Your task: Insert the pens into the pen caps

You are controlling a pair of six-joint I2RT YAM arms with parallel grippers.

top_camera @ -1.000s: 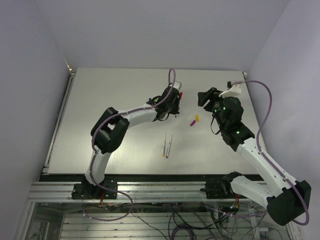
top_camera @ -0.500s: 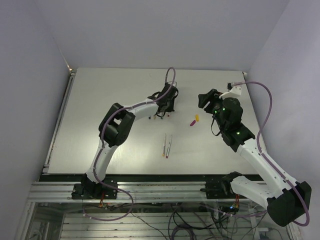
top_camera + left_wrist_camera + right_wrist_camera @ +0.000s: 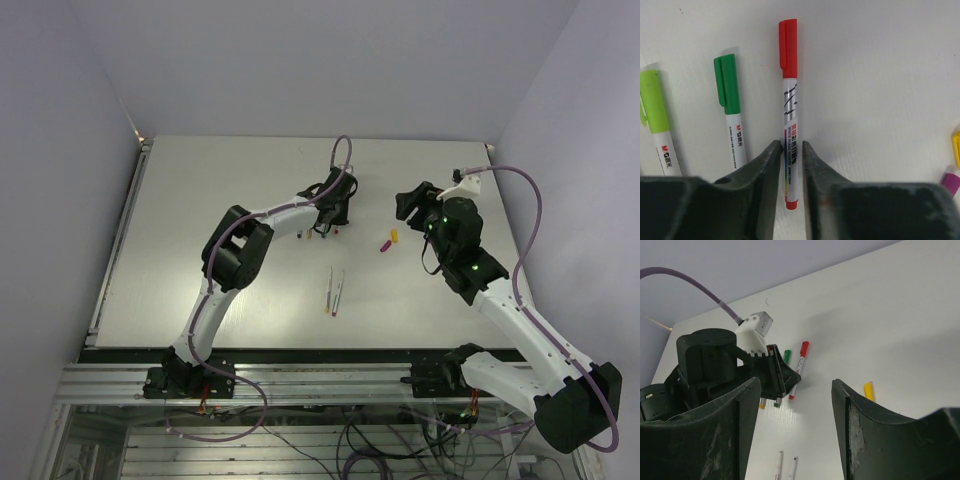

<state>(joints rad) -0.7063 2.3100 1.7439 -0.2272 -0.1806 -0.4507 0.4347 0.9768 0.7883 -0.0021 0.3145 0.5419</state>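
The left arm reaches far forward across the table, its wrist bent down so the left gripper [image 3: 790, 175] points at the surface, its two dark fingers [image 3: 765, 175] drawn close with only a narrow gap between them. The right arm extends forward and inward, raised, and the right gripper [image 3: 792, 430] is spread wide.

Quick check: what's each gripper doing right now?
Left gripper: fingers nearly closed around the red-capped pen, which lies on the table; contact cannot be told.
Right gripper: open, holding nothing.
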